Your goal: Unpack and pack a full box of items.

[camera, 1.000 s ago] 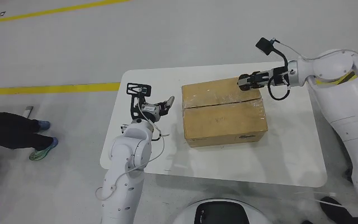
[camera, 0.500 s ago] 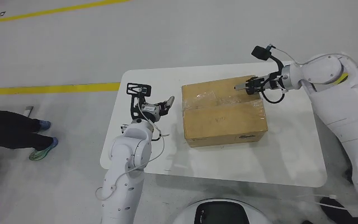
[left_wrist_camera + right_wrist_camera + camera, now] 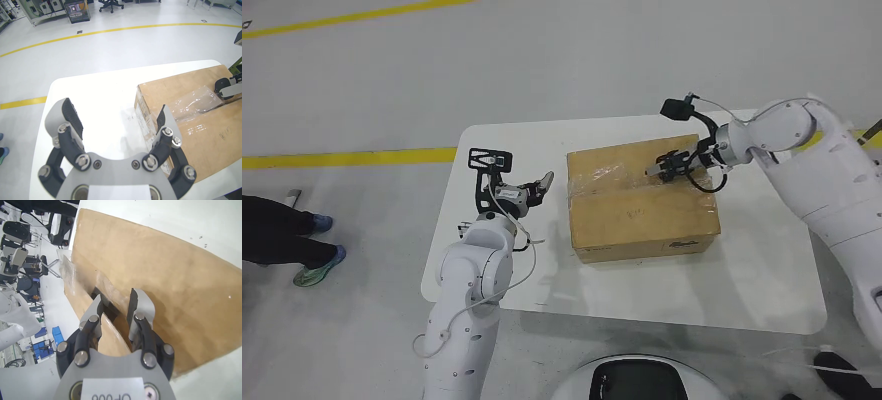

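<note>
Off the worktop's left edge, a yellow floor line [image 3: 352, 157] is running across the floor.

L gripper [image 3: 532, 190] is hovering over the left part of the white worktop [image 3: 762, 290], btwn the left edge and the box. Its fingers are spread wide w/ nothing btwn them. In its wrist view the L gripper [image 3: 115, 111] is framing bare worktop [image 3: 98, 91]. The top view is showing it just beside the box's left end but apart from it.

The cardboard box [image 3: 642, 215] is sitting right of centre, long sides approx parallel to the worktop's far edge and its far side near that edge. The flaps are lying down. Clear tape [image 3: 612, 180] is running along the centre seam, and it is looking crinkled and loose in the left wrist view [image 3: 192, 102]. A white label [image 3: 143, 121] is sitting on the box's [image 3: 208, 123] left end.

R gripper [image 3: 657, 170] is resting tip-down on the box top at the seam, towards the far side, w/ its arm stretching in from the worktop's far right corner. In its wrist view the R gripper [image 3: 116, 296] is standing partly apart, not clenched. One finger is sitting at a dark gap in the seam and the other on the flap beside it, w/ tape [image 3: 70, 268] trailing ahead over the box [image 3: 160, 275]. The pads are not pinching any tape.
</note>
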Controlling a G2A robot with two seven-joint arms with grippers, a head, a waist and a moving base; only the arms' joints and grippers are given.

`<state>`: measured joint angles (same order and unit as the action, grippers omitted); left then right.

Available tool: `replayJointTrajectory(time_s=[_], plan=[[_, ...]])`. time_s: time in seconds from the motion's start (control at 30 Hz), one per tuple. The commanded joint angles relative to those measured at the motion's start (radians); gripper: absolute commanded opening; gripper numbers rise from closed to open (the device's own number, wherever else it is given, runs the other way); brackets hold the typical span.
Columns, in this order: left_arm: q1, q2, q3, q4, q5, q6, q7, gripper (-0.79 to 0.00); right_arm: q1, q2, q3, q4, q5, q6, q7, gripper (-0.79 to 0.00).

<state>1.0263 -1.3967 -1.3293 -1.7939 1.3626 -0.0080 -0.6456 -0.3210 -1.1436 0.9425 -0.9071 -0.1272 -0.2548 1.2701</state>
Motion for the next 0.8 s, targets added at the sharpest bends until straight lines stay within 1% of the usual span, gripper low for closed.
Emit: replayJointTrajectory(time_s=[0.0,0.03,0.07,0.1,0.17,0.33,0.5,0.57,0.6,0.7,0.77], plan=[[0.0,0.0,0.0,0.0,0.0,0.0,0.0,0.0,0.008,-0.006,-0.012,0.017,0.014,-0.02,0.007,-0.517],[0.0,0.0,0.0,0.0,0.0,0.0,0.0,0.0,0.011,-0.007,-0.017,0.021,0.01,-0.025,0.006,-0.526],[0.0,0.0,0.0,0.0,0.0,0.0,0.0,0.0,0.015,-0.011,-0.025,0.03,0.012,-0.03,0.003,-0.597],[0.0,0.0,0.0,0.0,0.0,0.0,0.0,0.0,0.02,-0.014,-0.031,0.035,0.012,-0.034,-0.001,-0.643],[0.0,0.0,0.0,0.0,0.0,0.0,0.0,0.0,0.028,-0.02,-0.043,0.044,0.011,-0.039,-0.01,-0.785],[0.0,0.0,0.0,0.0,0.0,0.0,0.0,0.0,0.042,-0.034,-0.062,0.068,0.038,-0.057,-0.034,-0.785],[0.018,0.002,-0.001,-0.003,-0.001,-0.012,0.025,0.0,0.051,-0.053,-0.046,0.104,0.213,-0.081,-0.009,-0.785],[0.019,0.003,-0.003,-0.004,-0.001,-0.014,0.026,0.0,0.056,-0.057,-0.046,0.113,0.243,-0.091,0.001,-0.785],[0.02,0.003,-0.004,-0.005,0.0,-0.013,0.026,0.0,0.056,-0.061,-0.041,0.12,0.286,-0.093,0.016,-0.785],[0.02,0.003,-0.005,-0.007,-0.002,-0.008,0.026,0.0,0.067,-0.064,-0.042,0.128,0.307,-0.102,0.041,-0.785],[0.02,0.004,-0.005,-0.007,0.0,-0.008,0.026,0.0,0.067,-0.065,-0.033,0.136,0.355,-0.102,0.068,-0.785]])
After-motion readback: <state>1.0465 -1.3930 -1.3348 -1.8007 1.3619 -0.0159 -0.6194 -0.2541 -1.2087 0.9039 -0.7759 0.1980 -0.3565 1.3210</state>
